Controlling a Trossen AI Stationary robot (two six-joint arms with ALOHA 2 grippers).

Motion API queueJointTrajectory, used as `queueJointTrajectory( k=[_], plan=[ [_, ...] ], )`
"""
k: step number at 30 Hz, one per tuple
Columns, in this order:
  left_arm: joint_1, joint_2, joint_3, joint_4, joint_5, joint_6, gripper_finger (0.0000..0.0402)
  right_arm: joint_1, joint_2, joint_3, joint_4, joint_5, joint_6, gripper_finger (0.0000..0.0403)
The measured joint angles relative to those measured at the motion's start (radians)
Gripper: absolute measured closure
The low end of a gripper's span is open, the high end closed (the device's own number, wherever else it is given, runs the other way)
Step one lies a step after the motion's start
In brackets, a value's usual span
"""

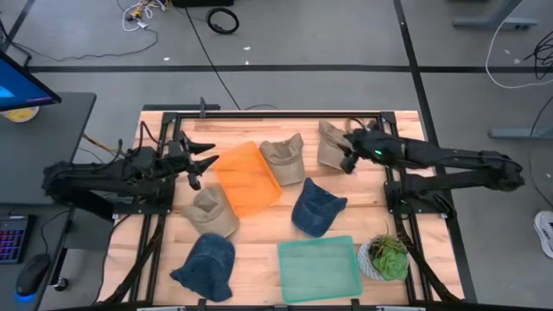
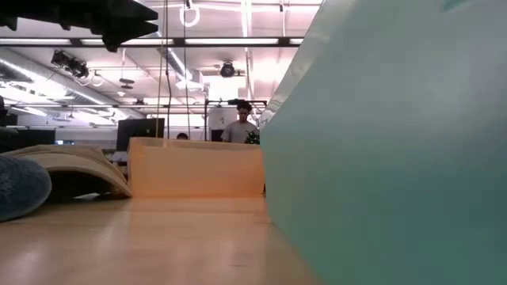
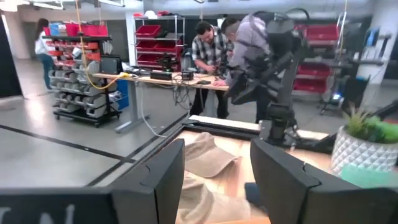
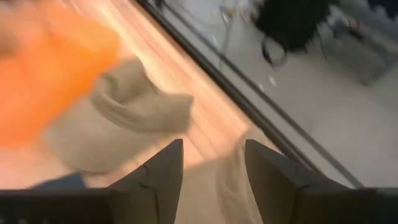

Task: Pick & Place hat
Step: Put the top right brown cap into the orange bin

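Your right gripper (image 1: 348,149) sits over the tan hat (image 1: 331,143) at the table's far right corner, fingers spread to either side of the fabric – whether they touch it, you cannot tell. A second tan hat (image 1: 283,157) lies just beside the orange bin (image 1: 248,178), a third (image 1: 212,211) nearer you, with two blue hats (image 1: 317,207) (image 1: 206,266) toward the front. Your left gripper (image 1: 200,161) hovers at the orange bin's left edge, fingers apart and empty. The wooden table (image 1: 259,246) also carries a green bin (image 1: 318,267) and a potted plant (image 1: 385,257). Beyond it – a grey floor, shelving and two people (image 3: 211,53) bent over a workbench. The low view is largely blocked by the green bin's wall.
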Motion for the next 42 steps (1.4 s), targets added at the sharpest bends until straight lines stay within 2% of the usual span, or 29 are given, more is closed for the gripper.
queueJointTrajectory(
  k=[4, 10, 19, 23, 25, 28, 29, 35, 42],
  plan=[
    [0.0, 0.056, 0.015, -0.003, -0.011, 0.017, 0.0213, -0.125, 0.159, 0.012, -0.012, -0.08, 0.004, 0.0227],
    [0.0, 0.11, 0.021, -0.004, -0.015, 0.017, 0.0213, -0.3, 0.331, 0.03, -0.024, -0.257, 0.054, 0.0227],
    [0.0, 0.16, 0.021, -0.003, -0.015, 0.018, 0.0213, -0.407, 0.495, 0.031, -0.012, -0.268, 0.024, 0.0227],
    [0.0, 0.178, 0.021, -0.002, -0.015, 0.018, 0.0213, -0.425, 0.545, 0.034, -0.001, -0.268, 0.0, 0.0256],
    [0.0, 0.186, 0.021, -0.004, -0.016, 0.017, 0.0213, -0.429, 0.558, 0.034, 0.0, -0.268, -0.005, 0.0295],
    [0.0, 0.197, 0.021, -0.004, -0.016, 0.017, 0.0214, -0.431, 0.559, 0.034, -0.004, -0.267, -0.009, 0.0373],
    [0.0, 0.199, 0.021, -0.008, -0.016, 0.017, 0.0214, -0.431, 0.555, 0.034, -0.005, -0.267, -0.02, 0.0386],
    [0.0, 0.209, 0.022, -0.01, -0.016, -0.01, 0.0214, -0.395, 0.488, 0.05, -0.06, -0.261, -0.002, 0.0395],
    [0.0, 0.208, 0.022, -0.012, -0.014, -0.035, 0.0214, -0.285, 0.382, 0.172, -0.168, -0.261, -0.032, 0.0399]
  ],
)
